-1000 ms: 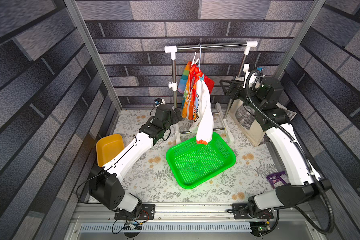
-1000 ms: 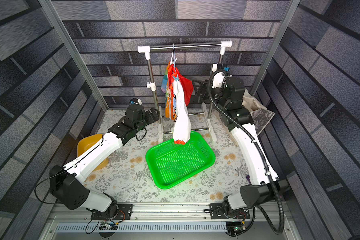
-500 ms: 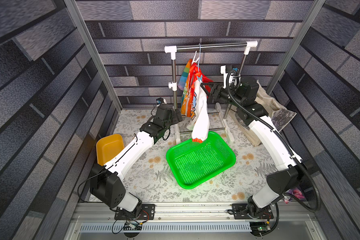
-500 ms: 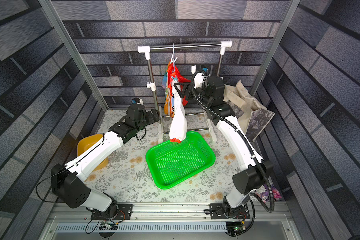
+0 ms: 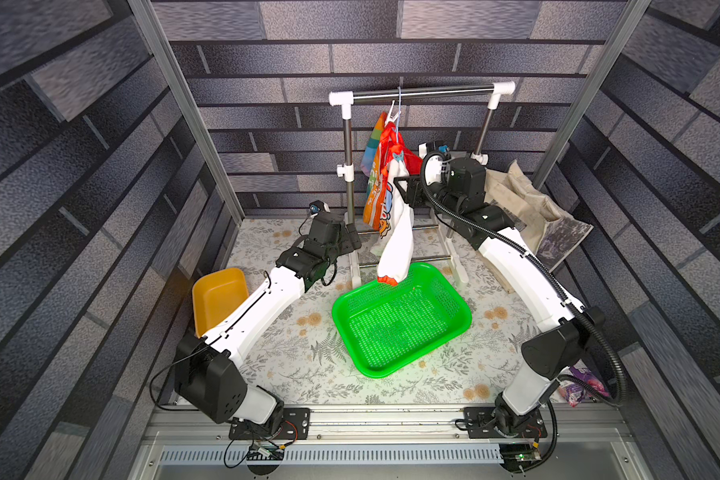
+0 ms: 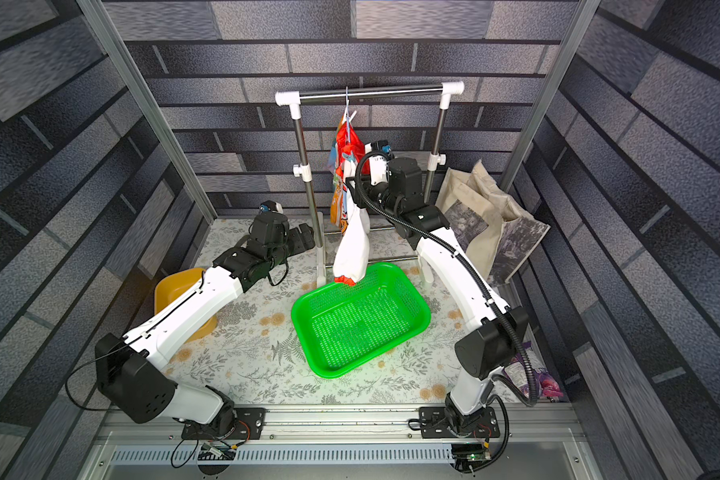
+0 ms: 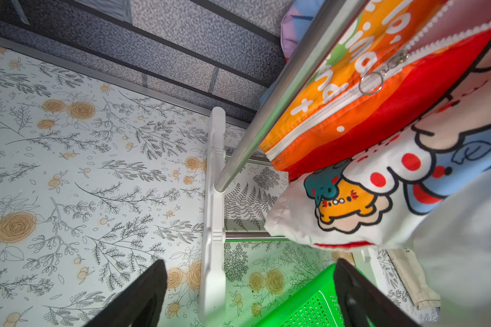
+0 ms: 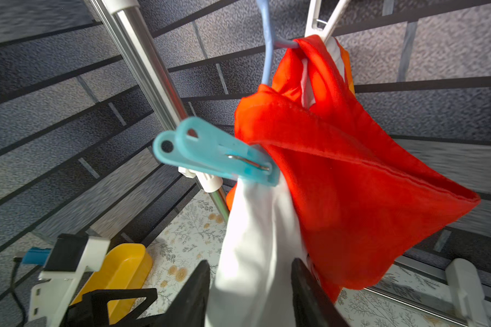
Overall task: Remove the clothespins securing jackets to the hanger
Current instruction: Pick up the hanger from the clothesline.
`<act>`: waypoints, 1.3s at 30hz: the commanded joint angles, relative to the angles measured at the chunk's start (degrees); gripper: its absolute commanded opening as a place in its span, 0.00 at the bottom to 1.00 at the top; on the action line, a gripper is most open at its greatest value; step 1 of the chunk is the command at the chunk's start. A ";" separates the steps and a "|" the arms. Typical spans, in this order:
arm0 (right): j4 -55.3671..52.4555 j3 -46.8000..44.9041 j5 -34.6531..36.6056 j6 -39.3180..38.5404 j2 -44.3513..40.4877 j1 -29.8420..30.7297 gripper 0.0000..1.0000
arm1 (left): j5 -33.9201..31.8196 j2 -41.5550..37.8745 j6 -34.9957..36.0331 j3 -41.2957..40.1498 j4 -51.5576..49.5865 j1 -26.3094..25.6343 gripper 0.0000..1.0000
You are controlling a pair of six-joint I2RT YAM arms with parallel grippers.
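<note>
The jacket (image 5: 377,195) hangs from the pale-blue hanger (image 8: 267,56) on the rack, its white sleeve (image 5: 398,249) dangling over the basket. A teal clothespin (image 8: 216,155) is clipped where the red fabric meets the white sleeve. A white clothespin (image 8: 323,17) grips the jacket's top by the hook. My right gripper (image 8: 250,283) sits just below the teal pin, closing, with the sleeve between its fingers. My left gripper (image 7: 247,297) is open and holds nothing, low beside the rack's left post, near the jacket's hem (image 7: 338,220).
The steel rack (image 5: 425,89) stands at the back on white feet (image 7: 214,215). A green basket (image 5: 454,328) lies under the sleeve. A yellow bin (image 5: 217,295) is at the left. A beige tote (image 5: 528,208) leans at the back right, and a purple packet (image 5: 578,386) lies near the right arm's base.
My right arm has swung left from beside the right rack post to the jacket, and its jaws have narrowed round the white sleeve. The left arm has not moved.
</note>
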 commanded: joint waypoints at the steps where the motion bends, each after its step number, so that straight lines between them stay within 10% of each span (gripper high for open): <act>1: 0.16 1.88 3.77 -0.71 1.41 0.50 0.44 | -1.47 -2.50 1.50 -1.42 -2.17 -0.18 0.93; 10: -2.39 7.45 4.85 -0.92 5.49 0.63 0.00 | -1.78 -3.13 3.33 -1.90 -3.55 -0.10 0.93; 28: 3.49 6.12 15.84 -8.26 -7.06 1.53 0.00 | 4.20 -5.34 6.15 -0.31 -1.97 0.66 1.00; 39: -22.07 -1.14 11.45 -10.10 -17.95 1.50 0.00 | 15.66 -13.58 2.41 -2.97 6.87 0.92 1.00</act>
